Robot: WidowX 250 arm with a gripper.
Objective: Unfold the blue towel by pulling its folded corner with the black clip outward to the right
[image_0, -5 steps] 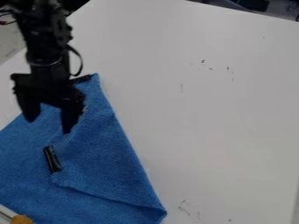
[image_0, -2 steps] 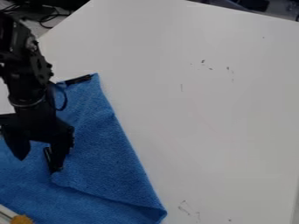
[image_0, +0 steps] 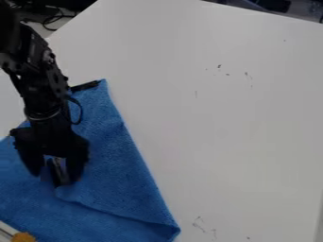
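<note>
Gripper (image_0: 55, 177) over blue cloth (image_0: 114, 179), small black object (image_0: 57, 172) between its fingers.
Claw released: fingers stand apart, one to each side of the object; whether either touches it cannot be told. Object's outline partly lost against the dark right-hand finger. Cloth, partly under the arm, is cut off at left and bottom edges; second black item (image_0: 85, 86) lies at its top corner, near end hard to separate from the arm.

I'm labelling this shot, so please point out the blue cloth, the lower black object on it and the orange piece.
Blue cloth (image_0: 123, 177): camera view, bare folded-over part.
Lower black object (image_0: 55, 173): camera view, middle of its length.
Orange piece (image_0: 24, 237): camera view, its visible middle.
</note>
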